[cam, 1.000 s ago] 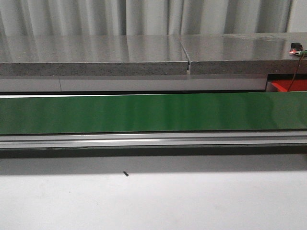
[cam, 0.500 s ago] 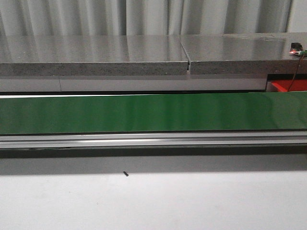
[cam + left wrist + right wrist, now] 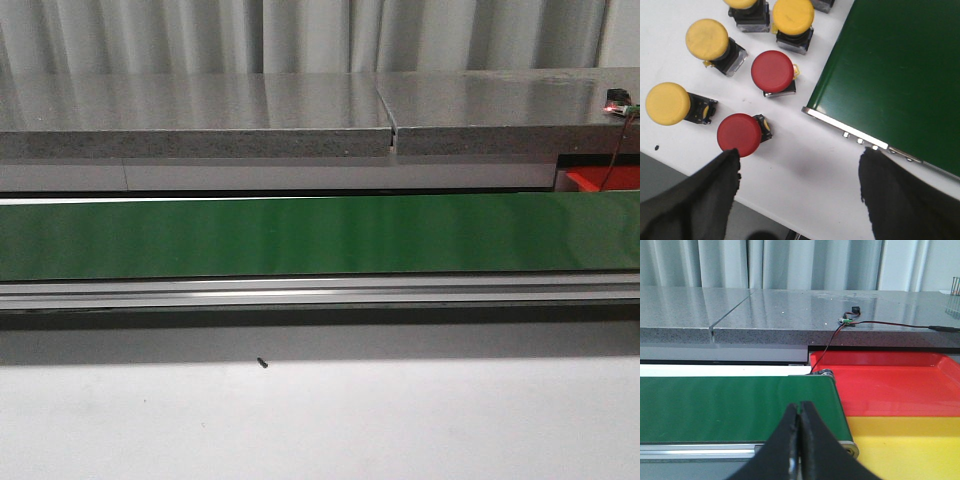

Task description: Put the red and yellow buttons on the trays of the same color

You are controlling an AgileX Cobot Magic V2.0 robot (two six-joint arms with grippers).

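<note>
The buttons are mushroom-headed push switches, each a round domed cap on a small black block with silver and yellow fittings. Only the left wrist view shows them, lying in a loose cluster on the white table (image 3: 805, 165) just beside the end of the green conveyor belt (image 3: 900, 70). Two are red: one red button (image 3: 739, 134) lies tipped on its side, below the tip of one black finger (image 3: 715, 185) of the left gripper (image 3: 797, 187), and a second red button (image 3: 772, 71) sits just beyond it, nearer the belt's corner. Around them are yellow buttons: one yellow button (image 3: 668, 103) on its side at the cluster's outer edge, another (image 3: 707, 39) past it, a third (image 3: 792, 16) close to the belt, and a fourth cut off by the frame edge. The left gripper's fingers stand wide apart, holding nothing.

The right wrist view shows the belt's other end, where a red plastic tray (image 3: 890, 382) lies farther back and a yellow plastic tray (image 3: 910, 440) nearer, side by side against the belt. The right gripper (image 3: 800, 440) is clenched, its black fingers pressed together with nothing between them.

The front view shows neither arm nor any button: only the long green belt, its aluminium rail (image 3: 320, 294), the grey stone counter (image 3: 200, 115) behind, and a corner of the red tray at far right.
</note>
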